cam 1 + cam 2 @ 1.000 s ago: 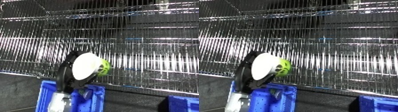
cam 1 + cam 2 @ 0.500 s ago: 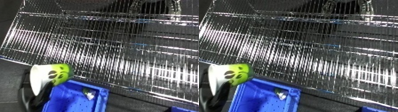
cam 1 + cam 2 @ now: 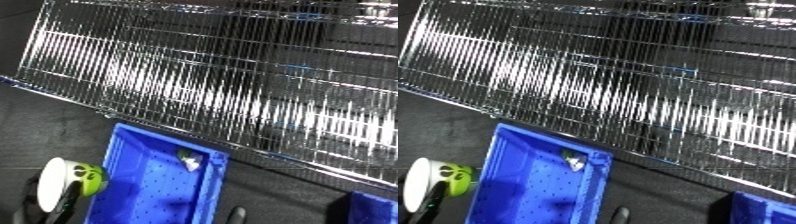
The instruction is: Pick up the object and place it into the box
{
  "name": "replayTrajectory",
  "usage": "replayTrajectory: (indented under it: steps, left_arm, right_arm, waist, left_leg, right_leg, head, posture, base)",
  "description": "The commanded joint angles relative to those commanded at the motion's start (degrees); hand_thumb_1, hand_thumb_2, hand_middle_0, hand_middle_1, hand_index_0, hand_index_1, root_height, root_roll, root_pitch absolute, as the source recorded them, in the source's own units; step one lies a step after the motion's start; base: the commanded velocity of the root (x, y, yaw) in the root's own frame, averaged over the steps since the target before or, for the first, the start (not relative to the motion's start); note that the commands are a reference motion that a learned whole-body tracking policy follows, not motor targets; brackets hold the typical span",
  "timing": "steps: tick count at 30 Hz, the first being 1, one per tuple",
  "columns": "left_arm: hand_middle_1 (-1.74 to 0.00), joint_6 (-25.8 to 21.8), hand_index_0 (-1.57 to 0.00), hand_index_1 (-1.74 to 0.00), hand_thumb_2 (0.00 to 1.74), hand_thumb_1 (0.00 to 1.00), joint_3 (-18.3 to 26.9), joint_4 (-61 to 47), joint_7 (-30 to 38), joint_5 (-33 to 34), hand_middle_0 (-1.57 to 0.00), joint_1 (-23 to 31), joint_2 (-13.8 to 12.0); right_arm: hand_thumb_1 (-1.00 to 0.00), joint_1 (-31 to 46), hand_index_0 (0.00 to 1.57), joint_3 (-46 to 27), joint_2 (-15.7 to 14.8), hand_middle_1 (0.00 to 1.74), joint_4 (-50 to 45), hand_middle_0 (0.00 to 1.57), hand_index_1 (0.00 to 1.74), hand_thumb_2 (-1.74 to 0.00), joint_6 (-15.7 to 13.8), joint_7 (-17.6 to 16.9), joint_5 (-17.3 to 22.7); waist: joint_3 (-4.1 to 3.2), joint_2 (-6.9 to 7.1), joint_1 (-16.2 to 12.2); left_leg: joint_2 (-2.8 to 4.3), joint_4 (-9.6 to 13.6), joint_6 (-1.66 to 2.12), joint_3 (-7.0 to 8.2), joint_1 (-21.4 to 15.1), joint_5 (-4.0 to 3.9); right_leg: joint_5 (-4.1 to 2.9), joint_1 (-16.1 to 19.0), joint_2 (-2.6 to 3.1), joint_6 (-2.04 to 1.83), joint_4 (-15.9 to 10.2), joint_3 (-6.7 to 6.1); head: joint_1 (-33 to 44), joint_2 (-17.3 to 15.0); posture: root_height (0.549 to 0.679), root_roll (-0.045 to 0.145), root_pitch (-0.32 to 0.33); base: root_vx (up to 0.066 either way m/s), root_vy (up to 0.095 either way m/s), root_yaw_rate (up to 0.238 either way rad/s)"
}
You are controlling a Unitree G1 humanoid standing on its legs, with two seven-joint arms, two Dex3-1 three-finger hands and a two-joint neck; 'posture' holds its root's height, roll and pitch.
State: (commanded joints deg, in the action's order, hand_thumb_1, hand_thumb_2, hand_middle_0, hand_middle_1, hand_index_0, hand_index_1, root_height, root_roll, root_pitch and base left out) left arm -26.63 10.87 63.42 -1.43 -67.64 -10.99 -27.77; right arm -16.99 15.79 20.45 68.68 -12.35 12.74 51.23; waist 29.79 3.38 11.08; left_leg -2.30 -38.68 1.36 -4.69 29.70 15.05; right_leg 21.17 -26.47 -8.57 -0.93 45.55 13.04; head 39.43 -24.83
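We see the left hand (image 3: 28,200) only in part. It is cut off by the lower left corner of both views, and most of it sits behind the object (image 3: 67,182) it carries. The dark fingers (image 3: 67,207) blend into the dark floor (image 3: 44,130), so their outline is hard to follow. What we can make out is black on either side of the object's white body, with the fingers curled round it and holding it. The object is a rounded white piece with a bright yellow-green part on the side facing the bin. We cannot say what it is.

The object is outside the blue bin (image 3: 496,150), just beside its left wall, with its green part nearest the rim. Inside the bin, by the far wall, lies a small pale item (image 3: 189,161) too small for us to identify. A short dark shape (image 3: 236,215) pokes up at the bottom edge next to the bin's right wall, and we cannot tell what it belongs to.

Beyond the bin, a bright wire rack (image 3: 620,90) runs slantwise across the whole scene, with glare washing out much of its mesh. The corner of a second blue bin (image 3: 375,206) is cropped at the lower right.
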Motion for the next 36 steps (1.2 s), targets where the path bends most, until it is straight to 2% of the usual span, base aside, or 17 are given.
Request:
replayTrajectory:
  steps: [5,9,13,19,25,31,33,36]
  left_arm:
    - [-1.74,5.96,-1.57,-1.74,1.74,1.0,-0.57,6.25,-2.4,0.79,-1.57,-1.6,-0.54]
    - [-1.39,9.39,-1.26,-1.39,1.39,0.8,-0.62,9.47,-4.0,1.2,-1.26,-2.82,-1.15]
    - [-1.04,11.33,-0.94,-1.04,1.04,0.6,-0.4,11.53,-6.61,0.42,-0.94,-3.65,-1.95]
    - [-0.52,12.95,-0.47,-0.52,0.52,0.3,-0.03,14.02,-8.32,0.36,-0.47,-4.53,-3.32]
    - [0.0,13.98,0.0,0.0,0.0,0.0,0.19,15.2,-8.67,0.25,0.0,-4.53,-3.8]
    - [0.0,14.74,0.0,0.0,0.0,0.0,0.15,15.58,-7.8,0.4,0.0,-4.32,-3.54]
    - [0.0,16.15,0.0,0.0,0.0,0.0,0.13,15.74,-7.97,0.1,0.0,-4.32,-3.45]
    - [0.0,20.67,0.0,0.0,0.0,0.0,-0.24,16.14,-9.25,-0.69,0.0,-4.33,-3.09]
  right_arm:
    - [0.0,1.79,0.0,-0.57,-0.09,0.0,1.61,0.0,0.0,0.0,-1.31,2.36,-0.66]
    - [0.0,2.42,0.0,-0.81,0.23,0.0,2.05,0.0,0.0,0.0,-1.72,3.53,-1.6]
    - [0.0,2.65,0.0,-0.69,0.62,0.0,1.66,0.0,0.0,0.0,-1.61,3.77,-2.37]
    - [0.0,2.81,0.0,-0.69,0.93,0.0,1.4,0.0,0.0,0.0,-1.28,4.14,-2.71]
    - [0.0,2.66,0.0,-0.43,0.63,0.0,1.11,0.0,0.0,0.0,-0.97,3.93,-2.7]
    - [0.0,2.33,0.0,-0.15,0.38,0.0,1.0,0.0,0.0,0.0,-0.7,3.59,-2.58]
    - [0.0,2.31,0.0,-0.1,0.27,0.0,0.95,0.0,0.0,0.0,-0.71,3.49,-2.52]
    - [0.0,2.29,0.0,-0.12,0.07,0.0,0.76,0.0,0.0,0.0,-0.77,3.32,-2.39]
  waist:
    - [0.0,1.02,-0.53]
    - [0.0,1.51,-1.1]
    - [0.0,1.95,-1.52]
    - [0.0,2.54,-1.79]
    - [0.0,2.6,-1.87]
    - [0.0,2.54,-1.9]
    - [0.0,2.62,-1.95]
    - [0.0,2.69,-2.12]
  left_leg:
    - [0.77,1.12,-0.25,-0.06,-0.91,-0.37]
    - [1.04,1.35,-0.44,0.25,-1.28,-0.43]
    - [1.29,1.52,-0.4,0.51,-1.51,-0.46]
    - [1.5,1.54,-0.31,0.63,-1.76,-0.29]
    - [1.38,1.44,-0.31,0.66,-1.71,-0.02]
    - [1.3,1.74,-0.3,0.66,-1.79,0.07]
    - [1.3,1.74,-0.32,0.7,-1.78,0.13]
    - [1.27,1.71,-0.39,0.8,-1.87,0.31]
  right_leg:
    - [0.09,0.98,-0.21,-0.04,-0.49,0.11]
    - [-0.04,1.2,0.14,-0.11,-0.96,-0.23]
    - [-0.22,1.3,0.5,-0.21,-1.47,-0.64]
    - [-0.37,1.45,0.66,-0.31,-1.82,-0.85]
    - [-0.45,1.44,0.73,-0.26,-2.12,-0.97]
    - [-0.58,1.47,0.77,-0.25,-2.59,-1.01]
    - [-0.63,1.44,0.79,-0.28,-2.63,-1.03]
    - [-0.79,1.43,0.78,-0.39,-2.77,-1.08]
  head:
    - [5.27,-0.09]
    - [6.51,0.37]
    - [6.79,0.88]
    - [6.46,1.93]
    - [5.71,2.31]
    - [4.88,2.94]
    - [4.49,3.22]
    - [3.7,3.9]
  posture:
    - [0.635,0.038,0.061]
    - [0.636,0.038,0.057]
    - [0.636,0.037,0.057]
    - [0.636,0.034,0.055]
    - [0.637,0.034,0.056]
    - [0.637,0.034,0.058]
    - [0.637,0.033,0.058]
    - [0.637,0.031,0.059]
  base:
    - [0.039,0.002,0.057]
    - [0.019,0.033,-0.02]
    - [0.013,0.032,-0.04]
    - [0.01,0.008,-0.033]
    - [0.003,0.008,-0.018]
    - [-0.003,0.006,-0.013]
    - [-0.005,-0.006,-0.013]
    - [-0.005,-0.019,-0.016]
